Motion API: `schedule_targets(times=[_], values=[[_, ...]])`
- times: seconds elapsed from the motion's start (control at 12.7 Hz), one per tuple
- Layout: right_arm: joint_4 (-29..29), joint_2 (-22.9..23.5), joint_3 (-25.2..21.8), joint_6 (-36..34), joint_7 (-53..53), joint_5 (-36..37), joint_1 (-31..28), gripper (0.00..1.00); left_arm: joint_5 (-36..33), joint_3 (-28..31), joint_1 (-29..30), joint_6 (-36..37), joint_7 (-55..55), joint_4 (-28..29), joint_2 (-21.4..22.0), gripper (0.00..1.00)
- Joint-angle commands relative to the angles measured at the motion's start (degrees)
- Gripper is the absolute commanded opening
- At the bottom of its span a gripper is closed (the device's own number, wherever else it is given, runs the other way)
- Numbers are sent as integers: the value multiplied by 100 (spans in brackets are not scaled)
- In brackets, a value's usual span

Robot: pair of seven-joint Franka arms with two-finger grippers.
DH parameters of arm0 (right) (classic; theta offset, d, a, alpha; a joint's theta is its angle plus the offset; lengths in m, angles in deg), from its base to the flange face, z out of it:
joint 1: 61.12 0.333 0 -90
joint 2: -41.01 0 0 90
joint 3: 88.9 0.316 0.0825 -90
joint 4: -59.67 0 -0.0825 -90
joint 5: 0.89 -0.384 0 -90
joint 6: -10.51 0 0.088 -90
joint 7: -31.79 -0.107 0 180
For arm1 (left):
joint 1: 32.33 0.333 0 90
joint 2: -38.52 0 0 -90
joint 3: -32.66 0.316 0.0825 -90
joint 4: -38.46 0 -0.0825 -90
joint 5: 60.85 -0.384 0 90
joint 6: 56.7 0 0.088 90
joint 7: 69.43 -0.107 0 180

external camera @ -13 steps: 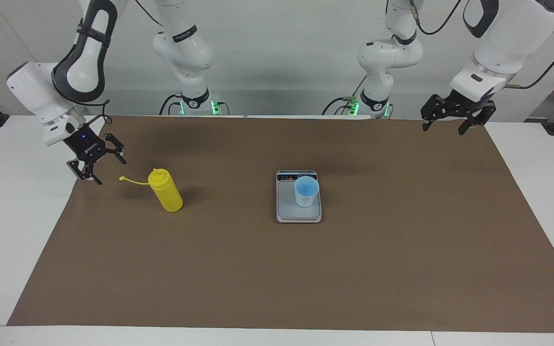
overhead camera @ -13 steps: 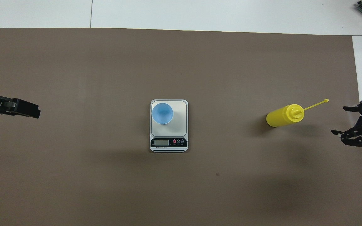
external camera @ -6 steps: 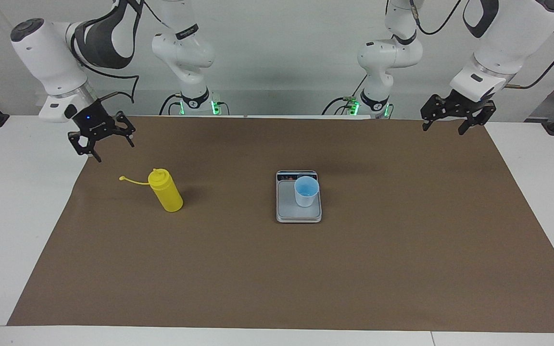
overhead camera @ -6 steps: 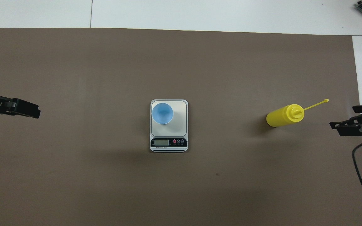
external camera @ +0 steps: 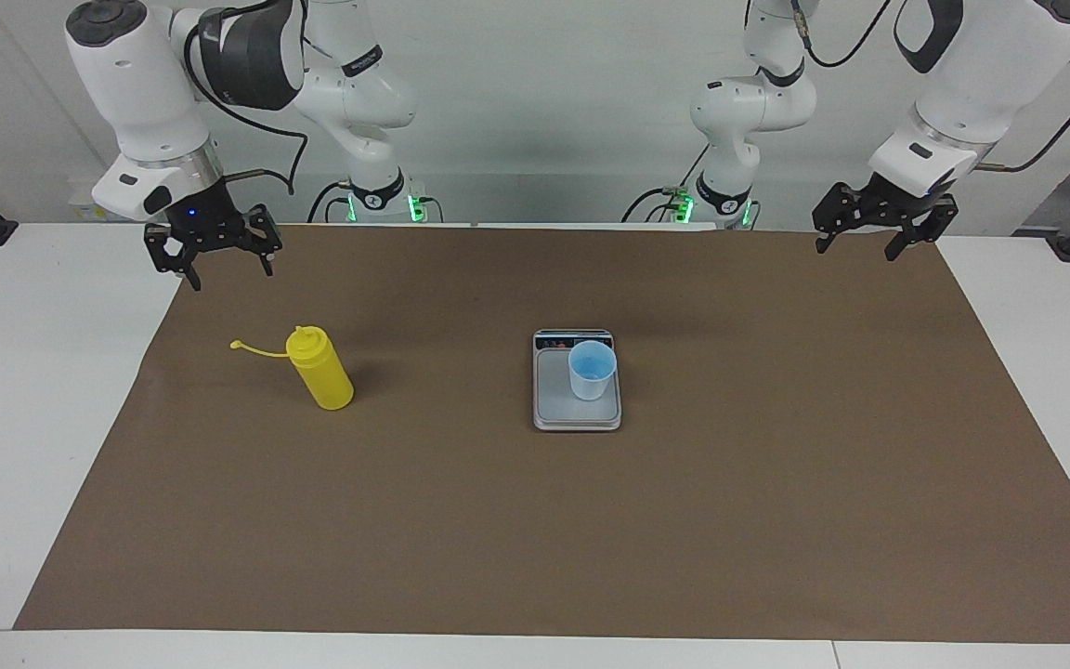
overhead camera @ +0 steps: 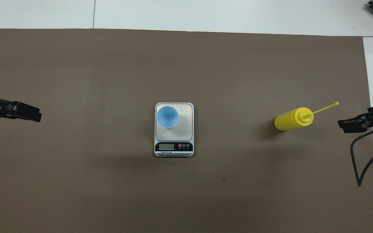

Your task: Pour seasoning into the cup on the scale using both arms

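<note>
The yellow seasoning bottle stands upright on the brown mat toward the right arm's end, its cap strap sticking out sideways. The light-blue cup sits on the grey plate of the scale at mid-table. My right gripper hangs open in the air over the mat's edge, apart from the bottle and holding nothing. My left gripper waits open over the middle of the mat's side at the left arm's end.
A brown mat covers most of the white table. The scale's display strip faces the robots. A black cable loops down beside the right gripper.
The right gripper has risen from beside the bottle's cap strap and swung up to point downward over the mat's edge. The left arm, bottle, cup and scale have not moved.
</note>
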Motion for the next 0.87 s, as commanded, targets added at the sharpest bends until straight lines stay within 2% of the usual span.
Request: schedule_targets(times=[0.0, 0.16, 0.24, 0.55, 0.79], values=[[-606, 288, 29, -457, -751, 144, 157, 100, 97, 9, 47, -56, -6, 221, 191, 100], [-1185, 542, 29, -817, -1111, 48, 281, 100, 97, 9, 47, -56, -6, 221, 191, 100], [-1362, 622, 46, -932, -1627, 29, 403, 100, 97, 9, 47, -56, -6, 221, 191, 100], [-1661, 701, 64, -1275, -2790, 12, 712, 100, 97, 9, 47, -56, -6, 221, 191, 100], [-1690, 684, 55, -1451, -2828, 12, 642, 100, 97, 9, 47, -56, -6, 221, 191, 100]])
